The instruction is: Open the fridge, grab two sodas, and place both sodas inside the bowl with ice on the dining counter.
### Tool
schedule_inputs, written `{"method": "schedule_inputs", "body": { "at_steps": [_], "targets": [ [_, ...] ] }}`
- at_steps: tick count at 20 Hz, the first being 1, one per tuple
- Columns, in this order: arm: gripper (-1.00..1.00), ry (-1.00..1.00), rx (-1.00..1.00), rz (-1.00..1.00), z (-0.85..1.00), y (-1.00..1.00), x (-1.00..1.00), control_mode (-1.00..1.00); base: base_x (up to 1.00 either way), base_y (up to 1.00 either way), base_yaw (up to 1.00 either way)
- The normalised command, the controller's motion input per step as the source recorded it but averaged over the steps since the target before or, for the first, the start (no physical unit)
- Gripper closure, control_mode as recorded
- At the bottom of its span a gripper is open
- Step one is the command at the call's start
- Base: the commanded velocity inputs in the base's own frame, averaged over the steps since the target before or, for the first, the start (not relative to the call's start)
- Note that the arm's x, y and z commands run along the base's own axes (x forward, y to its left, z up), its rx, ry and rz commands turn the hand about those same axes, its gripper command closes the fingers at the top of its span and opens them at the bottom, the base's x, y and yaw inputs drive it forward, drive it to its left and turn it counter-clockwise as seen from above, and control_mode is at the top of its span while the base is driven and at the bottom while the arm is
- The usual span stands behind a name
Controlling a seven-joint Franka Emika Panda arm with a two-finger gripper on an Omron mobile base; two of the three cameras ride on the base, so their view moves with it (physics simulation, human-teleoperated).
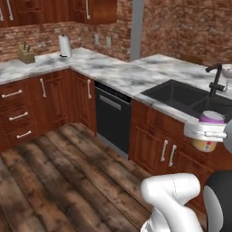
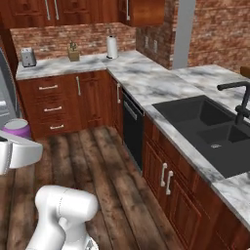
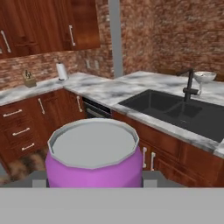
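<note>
The end effector [image 1: 207,132] grips the upright purple can [image 1: 209,131] above the floor beside the counter [image 1: 136,74]; the ice bowl [image 3: 204,77] sits ahead beyond the sink [image 3: 175,110], behind the faucet [image 3: 189,84].

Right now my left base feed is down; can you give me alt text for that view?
The tool is shut on the purple soda, held at the right edge in front of the dining counter. Behind it are the black sink and faucet. A dishwasher sits below the counter, above a wood floor.
</note>
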Motion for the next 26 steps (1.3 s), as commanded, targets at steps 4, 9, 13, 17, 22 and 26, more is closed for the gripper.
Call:
{"method": "schedule_inputs", "body": {
  "at_steps": [4,9,13,17,22,26],
  "targets": [
    [1.0,0.0,0.0,0.0,0.0,0.0,0.0,1.0,-1.0,-0.92,0.0],
    [1.0,0.0,0.0,0.0,0.0,0.0,0.0,1.0,-0.99,-0.98,-0.01],
    [1.0,0.0,0.0,0.0,0.0,0.0,0.0,1.0,-0.83,-1.0,-0.01],
    [1.0,0.0,0.0,0.0,0.0,0.0,0.0,1.0,-0.7,-1.0,0.0],
    [1.0,0.0,0.0,0.0,0.0,0.0,0.0,1.0,-0.64,-1.0,0.0],
    [1.0,0.0,0.0,0.0,0.0,0.0,0.0,1.0,-0.12,-1.0,0.0]
  ]
}}
